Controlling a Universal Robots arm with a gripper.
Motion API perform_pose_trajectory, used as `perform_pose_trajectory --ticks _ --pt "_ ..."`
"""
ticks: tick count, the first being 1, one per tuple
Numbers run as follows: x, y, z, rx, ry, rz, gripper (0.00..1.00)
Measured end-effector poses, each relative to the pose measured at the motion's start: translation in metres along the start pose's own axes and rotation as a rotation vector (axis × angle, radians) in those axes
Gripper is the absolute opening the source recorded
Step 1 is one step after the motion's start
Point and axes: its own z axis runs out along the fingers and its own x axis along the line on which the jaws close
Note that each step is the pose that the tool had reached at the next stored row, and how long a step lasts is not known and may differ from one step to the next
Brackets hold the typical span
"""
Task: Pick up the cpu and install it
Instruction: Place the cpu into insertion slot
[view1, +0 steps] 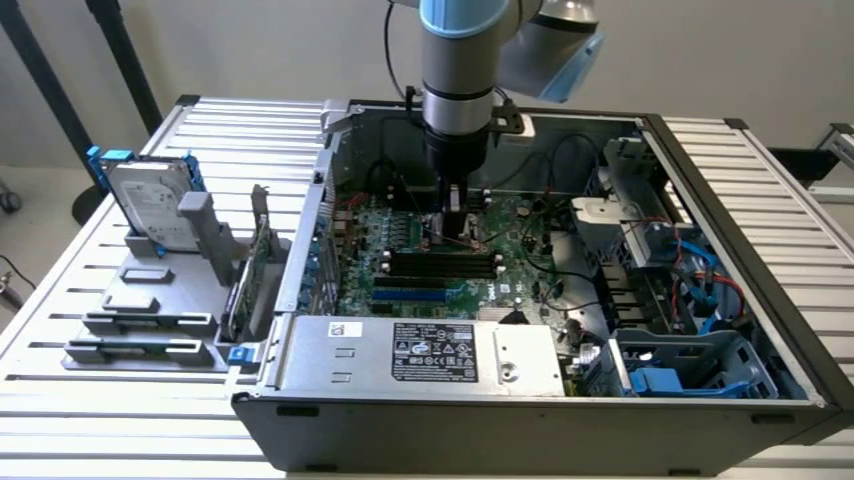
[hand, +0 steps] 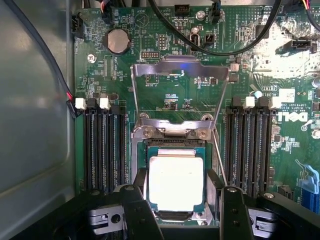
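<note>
white slatted table (view1: 761, 190) bears an open case (view1: 534, 420), where the gripper (view1: 454, 228) stands wide open astride the cpu (hand: 176, 182), which lies in the socket, gripping nothing. keep the cpu square and level, moving only straight up or down. raised plate (hand: 180, 70), thin lever (hand: 218, 155) and ram slots (hand: 105, 150) crowd close.

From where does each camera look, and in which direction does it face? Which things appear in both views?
Exterior view: outside and above the open computer case, looking down into it at a slant; the arm and its tool show.
Wrist view: on the wrist, looking straight down at the motherboard; the tool's two fingers stand either side of the cpu.
Shared: the tool, the motherboard, the black memory slots.
</note>
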Motion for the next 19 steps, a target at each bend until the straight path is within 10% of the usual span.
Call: perform_pose_trajectory --ticks 19 --pt "0.0045 -0.0005 0.0084 -0.0003 -0.0203 0.003 0.55"
